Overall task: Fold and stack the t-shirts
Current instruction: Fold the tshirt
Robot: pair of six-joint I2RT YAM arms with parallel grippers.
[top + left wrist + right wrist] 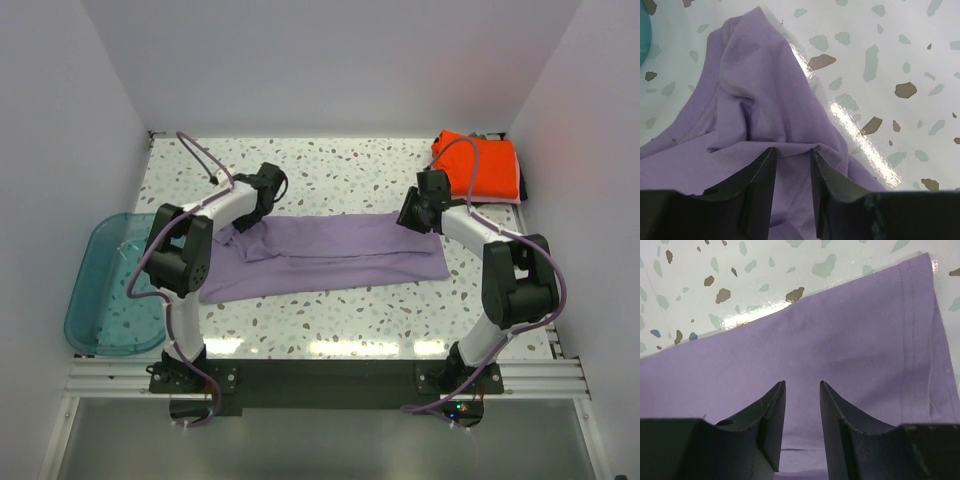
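A lavender-purple t-shirt (330, 255) lies folded into a long band across the middle of the table. My left gripper (262, 185) is down on its collar end. In the left wrist view the gripper (793, 150) is open, with a raised fold of purple cloth (755, 100) between the fingertips. My right gripper (415, 212) sits at the band's right end. In the right wrist view it (802, 383) is open over flat purple cloth (840, 340) near the hem. An orange-red t-shirt (480, 165) lies folded at the back right on a dark one (521, 185).
A teal translucent tub (105, 290) hangs over the table's left edge, and its rim (642, 30) shows in the left wrist view. White walls close in the back and both sides. The speckled tabletop (340, 170) shows behind the purple shirt.
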